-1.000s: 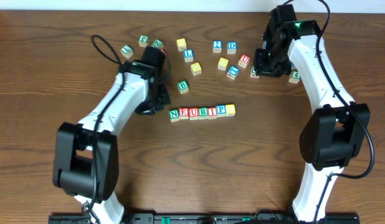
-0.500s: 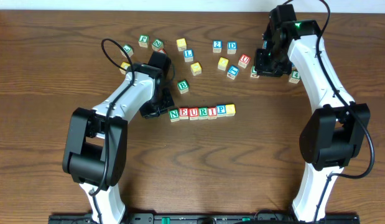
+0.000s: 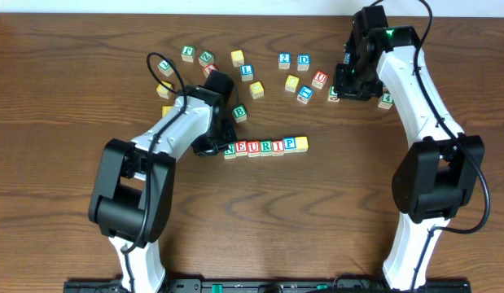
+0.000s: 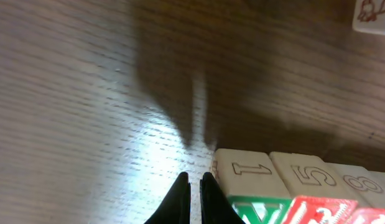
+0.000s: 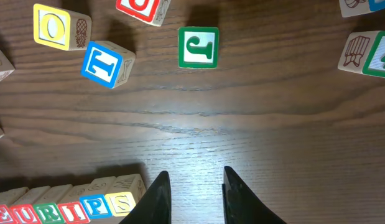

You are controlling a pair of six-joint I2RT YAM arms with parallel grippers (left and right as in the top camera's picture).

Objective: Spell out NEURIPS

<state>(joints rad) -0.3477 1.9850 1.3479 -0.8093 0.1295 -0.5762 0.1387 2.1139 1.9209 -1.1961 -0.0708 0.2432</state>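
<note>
We saw the row of blocks (image 3: 264, 146) lying near the middle of the table (image 3: 64, 98), spelling NEURIPS. Its long axis ran from 9 o'clock to 3 o'clock in the overhead view, with the 3 o'clock end lifted a little toward 2. The letters stood upright for a reader at 6 o'clock. The green N block (image 3: 228, 150) ended the row at 9 o'clock and the yellow block (image 3: 301, 143) ended it at 3 o'clock. The blocks sat side against side.

At 6 o'clock of the row there was bare wood all the way to the arm bases. At 12 o'clock the room was tighter: the green B block (image 3: 240, 112) lay near, and the blue L block (image 3: 246, 72), the 2 block (image 3: 284, 59) and the D block (image 3: 304, 62) lay farther out.

The left gripper (image 3: 209, 146) sat low at the row's 9 o'clock end, fingers pressed together on nothing, just beside the N block; we could not tell whether they touched it. The right gripper (image 3: 349, 81) hung well apart at 2 o'clock, its fingers parted a little with only wood between them.

The left wrist view cut the row off at its lower edge. The right wrist view lost the N past its corner. In the overhead view the right gripper hid part of the blocks beneath it.
</note>
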